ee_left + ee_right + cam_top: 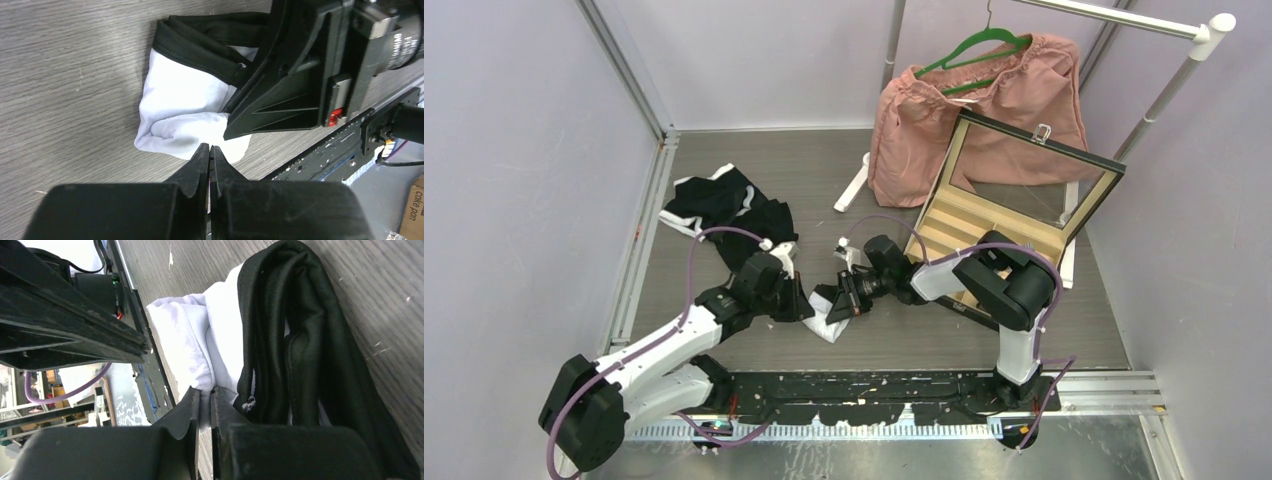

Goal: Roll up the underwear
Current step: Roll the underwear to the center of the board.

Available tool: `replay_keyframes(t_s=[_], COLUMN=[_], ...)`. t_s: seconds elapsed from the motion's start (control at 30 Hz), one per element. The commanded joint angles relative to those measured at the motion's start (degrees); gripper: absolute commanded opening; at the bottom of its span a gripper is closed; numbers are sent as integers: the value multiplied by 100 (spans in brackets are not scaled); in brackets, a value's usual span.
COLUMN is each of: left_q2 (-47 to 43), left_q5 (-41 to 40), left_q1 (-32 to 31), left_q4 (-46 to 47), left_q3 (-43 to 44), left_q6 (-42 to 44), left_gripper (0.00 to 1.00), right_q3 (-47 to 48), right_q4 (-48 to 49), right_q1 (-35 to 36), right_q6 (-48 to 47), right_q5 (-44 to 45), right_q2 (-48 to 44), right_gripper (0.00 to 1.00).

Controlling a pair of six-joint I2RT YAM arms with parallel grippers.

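Your right fingers (187, 410) are clamped on a white fold of the underwear (225, 330), which lies bunched on the tabletop (924, 340) between the 2 arms. Your left fingers (197, 162) are pressed together, tips just above its white edge. 1 heap of black briefs (724, 205) lies well apart, far left.

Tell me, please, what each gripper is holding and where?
The right gripper pinches the white underwear by its fold beside the black band; left gripper, shut, seems empty.
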Motion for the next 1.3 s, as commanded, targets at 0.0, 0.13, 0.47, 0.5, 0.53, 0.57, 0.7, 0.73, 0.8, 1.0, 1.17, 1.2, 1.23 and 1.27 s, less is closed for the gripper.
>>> replay_keyframes(t_s=[0.0,0.13,0.47,0.5,0.53,0.57,0.7,0.73,0.8,1.0,1.17,1.2,1.23,1.27], left_q2=[171,378,1026,1088,1142,1176,1274,1300,1357,1468,1497,1513,1534,1544], left_q5=[13,-165,-668,-732,-777,-822,-926,-955,-991,-992,-991,-991,-992,-991], left_q1=[25,25,25,23,21,25,25,24,24,24,20,22,21,24], left_q4=[429,543,660,629,586,572,563,560,579,544,548,550,556,553], left_q3=[-112,-110,-87,-86,-80,-91,-202,-218,-226,-159,-150,-143,-134,-137], left_q6=[96,67,-90,-110,-133,-149,-222,-236,-259,-255,-244,-237,-235,-235], left_gripper=[1,1,1,1,1,1,1,1,1,1,1,1,1,1], right_q3=[89,130,222,228,237,254,315,331,358,441,539,565,589,591], right_q4=[-792,-1032,-1401,-1468,-1551,-1637,-2034,-2142,-2323,-2860,-3225,-3314,-3373,-3403], right_q1=[-8,-7,-4,-9,-12,-5,-4,-3,-4,1,66,87,146,194], right_q6=[-503,-657,-866,-894,-933,-984,-1192,-1265,-1375,-1687,-1886,-1934,-1984,-2021], right_q5=[733,836,1060,1118,1181,1244,1496,1559,1653,2005,2267,2328,2404,2512], right_q2=[-93,-150,-267,-299,-340,-385,-571,-612,-679,-898,-983,-999,-1036,-1103], right_gripper=[6,8,15,16,17,19,24,26,27,30,30,30,30,31])
